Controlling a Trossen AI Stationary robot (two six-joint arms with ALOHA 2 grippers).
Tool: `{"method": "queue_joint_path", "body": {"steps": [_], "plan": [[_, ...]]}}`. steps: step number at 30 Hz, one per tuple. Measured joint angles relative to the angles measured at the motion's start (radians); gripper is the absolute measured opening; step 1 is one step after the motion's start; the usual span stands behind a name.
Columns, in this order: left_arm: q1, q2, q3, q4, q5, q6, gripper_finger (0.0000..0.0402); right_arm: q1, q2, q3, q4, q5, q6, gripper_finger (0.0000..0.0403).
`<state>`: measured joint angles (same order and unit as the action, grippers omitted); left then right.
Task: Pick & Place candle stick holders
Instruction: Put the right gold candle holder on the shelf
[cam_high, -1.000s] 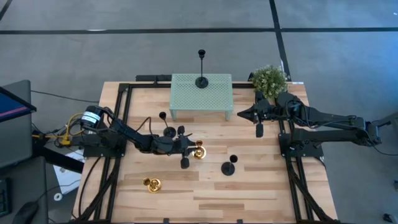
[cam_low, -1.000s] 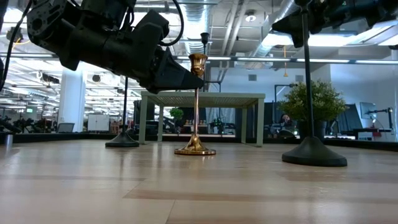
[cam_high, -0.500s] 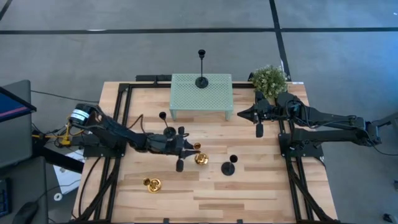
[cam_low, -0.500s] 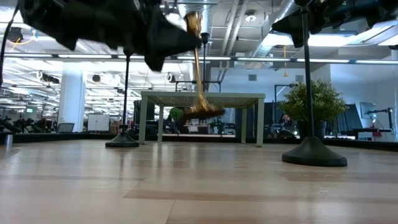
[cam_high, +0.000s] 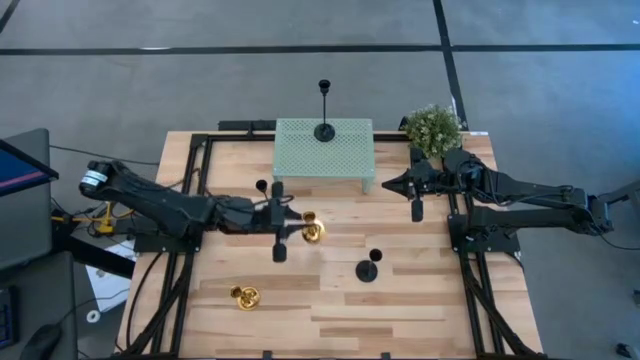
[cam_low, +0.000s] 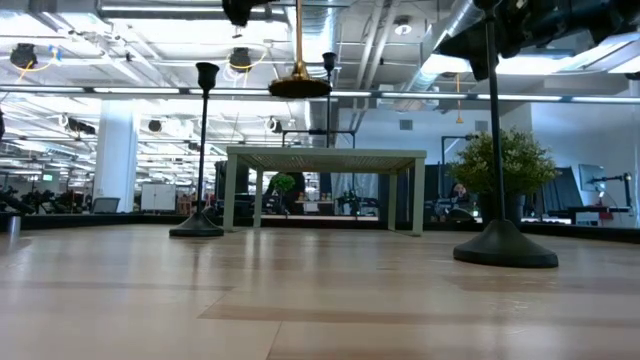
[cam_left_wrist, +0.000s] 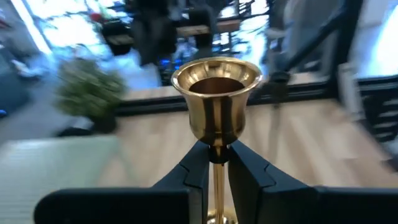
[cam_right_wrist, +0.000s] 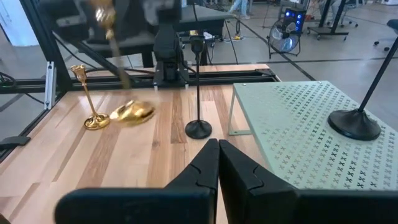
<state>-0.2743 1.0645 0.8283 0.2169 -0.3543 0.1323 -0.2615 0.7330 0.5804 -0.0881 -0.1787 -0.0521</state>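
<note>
Jaws of the left gripper (cam_left_wrist: 214, 165) pinch the thin stem of a gold candle stick holder (cam_left_wrist: 216, 109) just below its cup, as the left wrist view shows. From above, this gripper (cam_high: 281, 222) sits over the middle of the wooden table (cam_high: 420, 310), with the held gold holder (cam_high: 311, 229) at its right side. The level view shows the holder (cam_low: 299, 70) hanging upright, long axis vertical, its round base clear of the tabletop and higher than the top of the green mesh stand (cam_low: 325, 158) behind it.

Further left and near the front edge, a second gold holder (cam_high: 244, 295) stands on the table. One black holder (cam_high: 263, 188) stands just behind the left gripper, and another black holder (cam_high: 369, 268) stands to the right of centre. A third black holder (cam_high: 324, 128) already stands on the mesh stand (cam_high: 300, 150) at the back.

That stand lies behind and slightly right of the held piece, so the left arm seems placed to carry it there.

At the right, the right gripper (cam_right_wrist: 217, 152) waits beside the stand with its jaws pressed together, empty, near a small green plant (cam_high: 433, 128).
</note>
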Motion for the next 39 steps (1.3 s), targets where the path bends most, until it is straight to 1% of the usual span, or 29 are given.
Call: {"method": "queue_joint_path", "body": {"steps": [3,7,12,14,18,23,26,31,39], "plan": [[0.028,-0.032,0.058,-0.071,-0.051,0.087,0.0036,0.0,0.0,0.0,-0.006,0.0,0.0,0.0001],[0.109,-0.075,0.105,-0.069,-0.053,0.173,0.0036,0.0,0.0,0.0,-0.01,0.0,0.0,0.0001],[0.264,-0.106,0.119,-0.07,-0.048,0.184,0.0036,0.0,0.0,0.0,-0.01,0.0,0.0,0.0001],[0.331,-0.103,0.119,-0.072,-0.013,0.178,0.0036,0.0,0.0,0.0,-0.01,0.0,0.0,0.0001],[0.455,-0.066,0.119,-0.071,0.107,0.126,0.0036,0.0,0.0,0.0,-0.01,0.0,0.0,0.0001],[0.568,-0.006,0.12,-0.07,0.209,0.066,0.0036,0.0,0.0,0.0,-0.01,0.0,0.0,0.0001],[0.613,0.03,0.139,-0.068,0.272,0.037,0.0036,0.0,0.0,0.0,-0.01,0.0,0.0,0.0001],[0.649,0.093,0.186,-0.062,0.333,0.013,0.0036,0.0,0.0,0.0,-0.009,0.0,0.0,0.0001],[0.656,0.167,0.2,-0.064,0.332,0.012,0.0036,0.0,0.0,0.0,-0.015,0.0,0.0,0.0001]]}}
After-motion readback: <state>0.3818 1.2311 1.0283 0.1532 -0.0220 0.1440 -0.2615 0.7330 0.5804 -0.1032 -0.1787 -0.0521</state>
